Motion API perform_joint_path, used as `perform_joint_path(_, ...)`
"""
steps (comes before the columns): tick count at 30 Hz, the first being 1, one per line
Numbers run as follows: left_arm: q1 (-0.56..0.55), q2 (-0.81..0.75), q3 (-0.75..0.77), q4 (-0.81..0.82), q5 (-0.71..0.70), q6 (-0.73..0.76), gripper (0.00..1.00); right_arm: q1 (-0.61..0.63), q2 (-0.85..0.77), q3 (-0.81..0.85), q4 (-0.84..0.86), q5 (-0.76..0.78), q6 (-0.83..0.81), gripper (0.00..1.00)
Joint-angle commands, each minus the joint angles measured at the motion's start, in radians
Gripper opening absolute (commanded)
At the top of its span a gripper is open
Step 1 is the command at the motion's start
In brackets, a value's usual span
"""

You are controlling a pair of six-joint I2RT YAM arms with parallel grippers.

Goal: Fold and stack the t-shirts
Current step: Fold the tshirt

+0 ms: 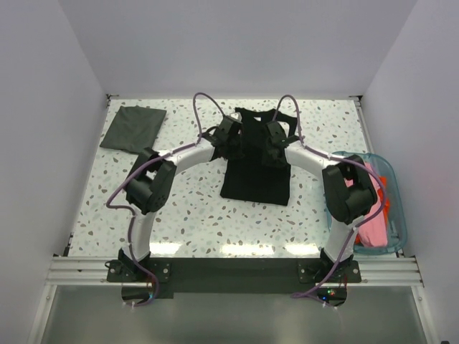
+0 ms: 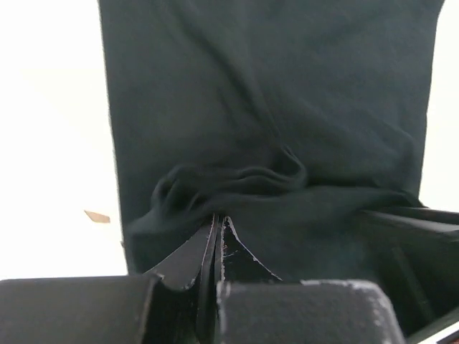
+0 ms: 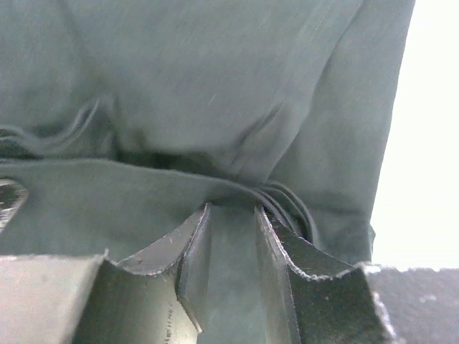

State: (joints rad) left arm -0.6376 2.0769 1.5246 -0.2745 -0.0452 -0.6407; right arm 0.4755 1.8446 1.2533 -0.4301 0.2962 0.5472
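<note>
Pinching the black t-shirt [image 1: 254, 179] near its middle, the left end effector [image 2: 219, 217] has its fingers pressed almost together on a bunched fold. The right end effector [image 3: 231, 209] stands narrow, with no cloth caught between its fingers. The shirt's near part lies on the bench [image 1: 186, 211], between the two end effectors and closer to the bases. A dark grey t-shirt [image 1: 134, 127] lies folded well left of the left end effector. A pink t-shirt [image 1: 373, 231] and an orange t-shirt [image 1: 386, 208] sit in a clear bin [image 1: 392, 173] right of the right end effector.
</note>
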Motion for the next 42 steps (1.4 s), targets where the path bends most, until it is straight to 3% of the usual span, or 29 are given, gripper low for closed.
perform_joint_path(1, 0.038, 0.031, 0.077, 0.024, -0.004, 0.038, 0.00, -0.034, 0.036, 0.072, 0.010, 0.021, -0.041, 0.34)
perform_joint_path(16, 0.073, 0.118, 0.060, 0.021, -0.035, 0.032, 0.00, -0.094, 0.134, 0.106, 0.040, 0.060, -0.093, 0.38)
perform_joint_path(25, 0.073, 0.088, 0.012, -0.031, -0.116, -0.027, 0.00, -0.106, 0.113, -0.023, 0.105, 0.028, -0.052, 0.42)
perform_joint_path(33, 0.072, -0.034, -0.167, -0.014, -0.176, -0.109, 0.00, -0.078, 0.036, -0.152, 0.172, -0.054, -0.029, 0.41)
perform_joint_path(42, 0.075, -0.231, -0.412, 0.035, -0.208, -0.163, 0.00, 0.094, -0.059, -0.210, 0.142, -0.037, 0.037, 0.40)
